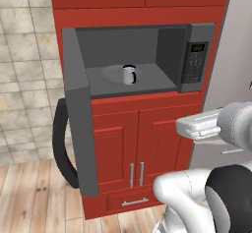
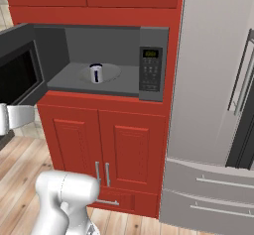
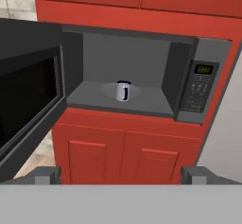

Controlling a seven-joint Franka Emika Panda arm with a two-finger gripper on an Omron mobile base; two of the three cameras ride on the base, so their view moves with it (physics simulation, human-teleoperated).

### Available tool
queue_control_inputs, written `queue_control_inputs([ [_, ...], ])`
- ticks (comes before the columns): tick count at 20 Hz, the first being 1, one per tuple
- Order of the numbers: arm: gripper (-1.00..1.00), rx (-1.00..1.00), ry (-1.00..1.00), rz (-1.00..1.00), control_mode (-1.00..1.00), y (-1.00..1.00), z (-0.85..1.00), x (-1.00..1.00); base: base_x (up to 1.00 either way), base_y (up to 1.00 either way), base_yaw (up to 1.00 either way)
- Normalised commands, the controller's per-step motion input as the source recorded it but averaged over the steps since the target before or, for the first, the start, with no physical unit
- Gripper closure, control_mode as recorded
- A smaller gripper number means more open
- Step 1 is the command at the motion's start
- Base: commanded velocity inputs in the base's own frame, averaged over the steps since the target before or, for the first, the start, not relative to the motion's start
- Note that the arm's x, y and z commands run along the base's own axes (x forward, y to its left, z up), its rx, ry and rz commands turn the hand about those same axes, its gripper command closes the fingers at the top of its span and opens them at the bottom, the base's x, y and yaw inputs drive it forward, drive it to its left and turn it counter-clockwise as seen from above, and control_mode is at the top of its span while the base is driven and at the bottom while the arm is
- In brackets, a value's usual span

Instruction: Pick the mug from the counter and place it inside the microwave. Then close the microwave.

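Gripper (image 3: 121, 176): jaws spread wide, nothing held or touched; kept back from the microwave, in front of the red cabinet doors.
Mug (image 3: 123, 91): seen upright on the turntable (image 1: 110, 74) inside the microwave (image 3: 201, 88), handle turned toward the near side.
Door (image 1: 78, 124): swung fully open to the left, black handle (image 1: 61, 143) on its outer face.
Keypad (image 2: 150, 70): right of the cavity, green display lit.

Glossy white rounded arm (image 1: 197, 197) w/ dark grey joint bands, lower right of frame; pale grey boxy hand (image 1: 199, 126), mid right.
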Motion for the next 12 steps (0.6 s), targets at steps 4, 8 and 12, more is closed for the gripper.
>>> queue_control_inputs([
  [4,-1.0,-0.01,-0.08,-0.07,-1.0,0.0,0.18,-0.41,0.0,0.0,0.0],
  [8,-1.0,-0.01,-0.06,-0.07,-1.0,0.0,0.23,-0.47,0.0,0.0,0.0],
  [12,-1.0,0.0,-0.03,-0.08,-1.0,0.0,0.24,-0.46,0.0,0.0,0.0],
])
